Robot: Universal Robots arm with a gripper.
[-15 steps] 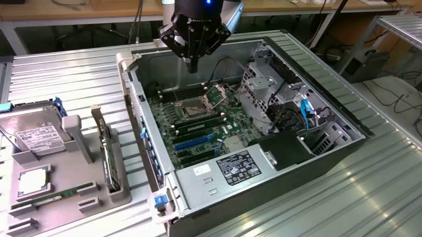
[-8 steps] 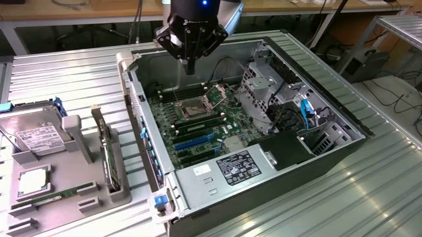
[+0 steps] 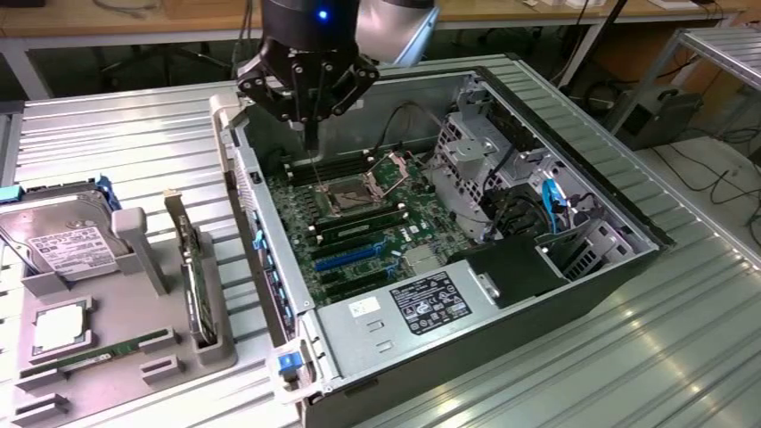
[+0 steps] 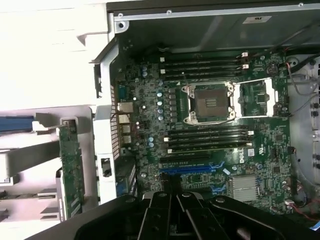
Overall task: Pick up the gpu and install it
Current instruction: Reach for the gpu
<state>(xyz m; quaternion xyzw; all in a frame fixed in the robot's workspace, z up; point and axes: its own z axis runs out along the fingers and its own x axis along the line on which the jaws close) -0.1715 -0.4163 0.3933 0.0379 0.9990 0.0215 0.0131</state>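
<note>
The black multi-link robot gripper (image 3: 312, 140) hangs above the far end of the open dark-grey computer tower case (image 3: 594, 192), which lies on its side on the ribbed silver metal table (image 3: 666, 357). Its fingers look drawn together into one narrow tip and carry nothing. In the wrist view the gripper (image 4: 172, 196) sits over the green motherboard (image 4: 150, 115), near the blue expansion slot (image 4: 187, 170).

The gpu (image 3: 191, 267) – a thin dark card with a silver bracket at one end – stands on its edge in a slot of the grey plastic parts holder (image 3: 143, 259), outside the case on the exterior view's left and well apart from the gripper. In the wrist view the gpu (image 4: 71, 172) shows just beside the case's wall. A silver hard drive with a white label (image 3: 60, 242) rests in the same holder.
</note>
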